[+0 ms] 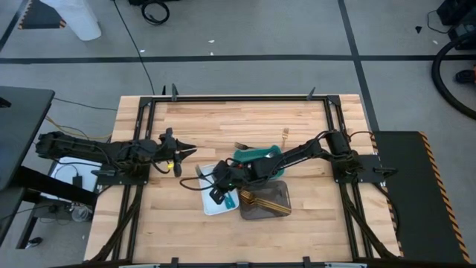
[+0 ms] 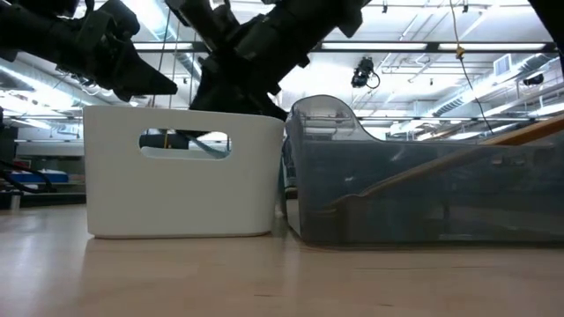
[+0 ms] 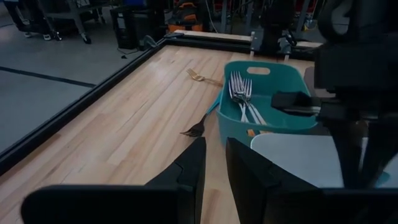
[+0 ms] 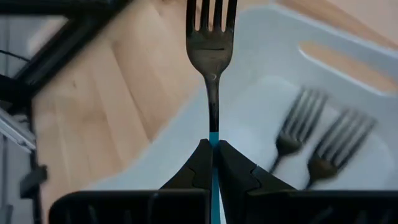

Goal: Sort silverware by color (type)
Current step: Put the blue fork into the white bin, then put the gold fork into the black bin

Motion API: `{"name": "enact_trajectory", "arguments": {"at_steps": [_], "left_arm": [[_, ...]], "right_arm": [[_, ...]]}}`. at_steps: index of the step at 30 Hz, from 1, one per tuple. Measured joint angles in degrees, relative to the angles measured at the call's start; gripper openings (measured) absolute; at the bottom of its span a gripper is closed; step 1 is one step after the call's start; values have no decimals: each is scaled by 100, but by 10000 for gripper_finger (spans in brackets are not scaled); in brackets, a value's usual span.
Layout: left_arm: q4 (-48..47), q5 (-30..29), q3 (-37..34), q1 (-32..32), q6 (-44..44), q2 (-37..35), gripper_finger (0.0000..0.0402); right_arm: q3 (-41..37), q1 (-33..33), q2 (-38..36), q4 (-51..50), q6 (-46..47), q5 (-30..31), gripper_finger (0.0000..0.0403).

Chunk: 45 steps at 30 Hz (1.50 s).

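Observation:
My right gripper (image 4: 213, 147) is shut on a fork with a silver head and a blue handle, over the white tray (image 1: 212, 205). Two more forks (image 4: 317, 146) lie on that tray's floor. The teal tray (image 3: 273, 118) holds silver-headed forks (image 3: 239, 90). Gold utensils (image 1: 259, 199) lie in the grey tray (image 1: 277, 211). A teal-handled fork (image 3: 198, 126) lies on the table next to the teal tray, and a gold fork (image 3: 198, 76) lies farther off. My left gripper (image 3: 216, 163) hovers left of the trays, open by a narrow gap, touching nothing. My right gripper pinches the fork between its two fingertips at the top of the blue handle (image 4: 213, 138), where it meets the metal neck. The fork runs on in line with the fingers, tines (image 4: 211, 15) pointing away from them. It is lifted clear above the white tray.
The three trays stand close together at the table's middle; the white tray (image 2: 176, 176) and the grey tray (image 2: 423, 194) sit side by side at the near edge of the group. Black rails (image 1: 141, 134) frame the table. Bare wood lies left of and beyond the trays.

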Motion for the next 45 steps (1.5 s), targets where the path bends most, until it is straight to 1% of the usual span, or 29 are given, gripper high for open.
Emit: {"name": "enact_trajectory", "arguments": {"at_steps": [2,5,10,22,25,28,35,37,40,45], "left_arm": [[-4,1,0,0,0,0,71],[-17,0,0,0,-3,-2,71],[-39,1,0,0,-28,0,71],[-37,1,0,0,-39,0,71],[-37,1,0,0,-42,-2,71],[-35,1,0,0,-42,0,71],[-33,-1,0,0,-42,-1,71],[-31,1,0,0,-34,-2,71],[-31,1,-2,0,-19,-2,71],[-20,1,-2,0,-112,-2,71]], "right_arm": [[-2,2,0,-245,14,0,16],[-2,-3,-2,-334,120,-12,16],[-2,-38,15,-424,239,-307,16],[-2,-90,15,-475,284,-310,17],[-2,-94,15,-586,324,-326,28],[-2,-105,15,-718,316,-339,47],[0,-169,15,-732,263,-452,84],[0,-204,12,-701,175,-553,88],[-2,-287,-92,-645,1,-879,90],[7,-351,-323,-603,-199,-906,89]]}}
